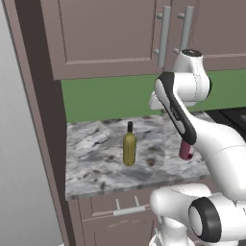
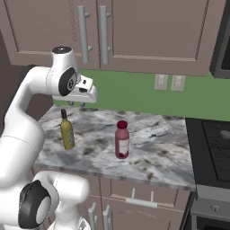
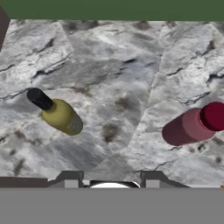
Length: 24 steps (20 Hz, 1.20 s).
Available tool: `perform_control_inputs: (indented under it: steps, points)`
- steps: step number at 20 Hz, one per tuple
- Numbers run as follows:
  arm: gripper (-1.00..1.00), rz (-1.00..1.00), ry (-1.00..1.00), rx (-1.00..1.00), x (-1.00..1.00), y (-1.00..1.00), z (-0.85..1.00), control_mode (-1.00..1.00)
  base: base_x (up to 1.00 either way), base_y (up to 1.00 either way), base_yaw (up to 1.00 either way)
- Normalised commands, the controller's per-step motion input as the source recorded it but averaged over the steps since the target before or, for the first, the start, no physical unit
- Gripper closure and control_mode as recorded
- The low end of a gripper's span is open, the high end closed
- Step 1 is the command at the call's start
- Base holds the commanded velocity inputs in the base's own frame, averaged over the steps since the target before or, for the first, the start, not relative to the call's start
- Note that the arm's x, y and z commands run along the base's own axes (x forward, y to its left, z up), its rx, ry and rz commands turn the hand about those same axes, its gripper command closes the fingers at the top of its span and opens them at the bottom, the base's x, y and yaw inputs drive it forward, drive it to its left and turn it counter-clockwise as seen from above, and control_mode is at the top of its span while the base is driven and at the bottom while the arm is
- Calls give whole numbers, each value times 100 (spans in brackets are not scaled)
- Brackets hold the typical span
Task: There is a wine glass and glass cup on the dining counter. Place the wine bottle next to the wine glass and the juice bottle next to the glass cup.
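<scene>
The olive-yellow wine bottle (image 1: pixel 129 149) (image 2: pixel 67 133) (image 3: pixel 60 115) stands upright on the marbled wall counter (image 2: pixel 157 152). To its right stands the dark red juice bottle (image 2: pixel 121 140) (image 3: pixel 192 127), which my arm partly covers in the left base view (image 1: pixel 186 151). My gripper (image 2: pixel 74 105) (image 3: pixel 111 180) hangs above the counter's front part, pointing down, in front of the two bottles and above the gap between them. Its fingers are apart with nothing between them. The dining counter, the wine glass and the glass cup are out of view.
Brown upper cabinets with long metal handles (image 2: pixel 83 29) hang above the counter. A green wall (image 1: pixel 110 98) backs the counter. A dark stove (image 2: pixel 215 139) adjoins it on the right, a tall brown panel (image 1: pixel 43 120) closes the left end, and drawers (image 2: pixel 143 202) sit below.
</scene>
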Motion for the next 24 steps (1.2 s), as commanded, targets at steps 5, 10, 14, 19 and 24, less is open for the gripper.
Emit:
perform_control_inputs:
  steps: [5, 10, 14, 19, 24]
  points:
    - [-100, 0, -1, 0, -9, 0, 0, -100, 0, 0, 0]
    - [-100, 1, -12, 2, -27, 4, 0, -100, 0, 0, 0]
    - [-100, 0, -6, 8, -32, 11, 0, -100, 0, 0, 0]
    - [-100, -3, -3, 10, -34, 17, -7, -100, 0, 0, 0]
    - [-100, -9, 0, 8, -28, 22, -9, -100, 0, 0, 0]
